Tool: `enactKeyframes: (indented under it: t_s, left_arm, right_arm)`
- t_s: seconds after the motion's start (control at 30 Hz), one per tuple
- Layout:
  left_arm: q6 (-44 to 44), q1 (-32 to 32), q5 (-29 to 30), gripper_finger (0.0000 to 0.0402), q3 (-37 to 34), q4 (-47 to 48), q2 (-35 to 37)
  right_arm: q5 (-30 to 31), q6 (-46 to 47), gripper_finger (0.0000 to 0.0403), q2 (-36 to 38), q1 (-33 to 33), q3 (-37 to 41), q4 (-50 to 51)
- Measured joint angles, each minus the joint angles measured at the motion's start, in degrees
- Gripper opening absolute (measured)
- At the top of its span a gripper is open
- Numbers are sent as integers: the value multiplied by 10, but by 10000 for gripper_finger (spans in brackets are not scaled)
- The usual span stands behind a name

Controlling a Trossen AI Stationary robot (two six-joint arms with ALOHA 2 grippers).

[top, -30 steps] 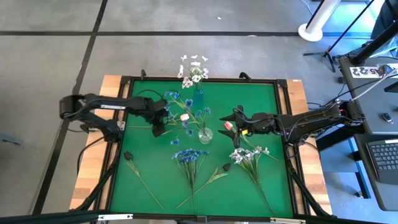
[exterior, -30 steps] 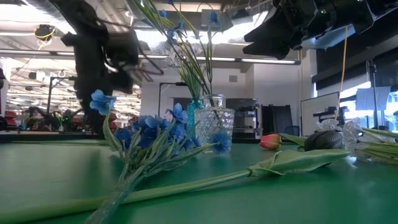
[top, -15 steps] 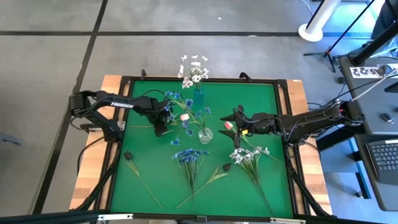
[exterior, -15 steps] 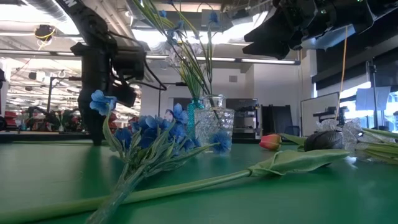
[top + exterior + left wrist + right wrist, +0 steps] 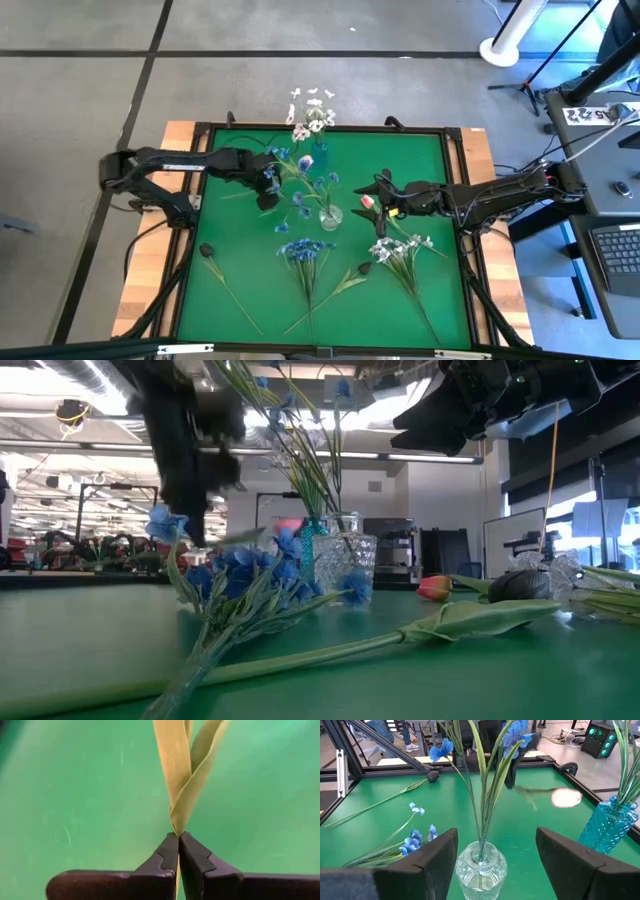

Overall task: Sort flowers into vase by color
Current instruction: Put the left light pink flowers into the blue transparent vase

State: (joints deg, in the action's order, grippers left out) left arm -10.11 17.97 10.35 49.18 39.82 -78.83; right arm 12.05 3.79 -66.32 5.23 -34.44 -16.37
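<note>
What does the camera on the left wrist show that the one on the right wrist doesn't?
Only the left wrist view: the left gripper, jaws shut on a pale flower stalk that splits into two leaves. Only the right wrist view: the right gripper with open jaws, a clear vase holding blue flowers, a teal vase, a blue spray and a dark tulip lying flat. Both: the green table.

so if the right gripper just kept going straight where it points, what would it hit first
Most likely the clear glass vase: it stands straight ahead of the open right gripper, centred between the fingers, with blue flower stems rising from it. How far off it is is hard to judge.
</note>
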Motion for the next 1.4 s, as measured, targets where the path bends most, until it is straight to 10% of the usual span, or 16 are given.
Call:
enactKeyframes:
  t_s: [0.33,0.67,1.4]
  left_arm:
    - [12,-64,0,0,19,-18,249]
    - [109,-90,-58,0,-40,-298,392]
    - [-28,222,-339,0,-320,-946,289]
  right_arm:
    - [6,7,268,0,0,0,16]
    - [9,4,268,0,0,0,-2]
    - [84,30,268,0,0,0,-2]
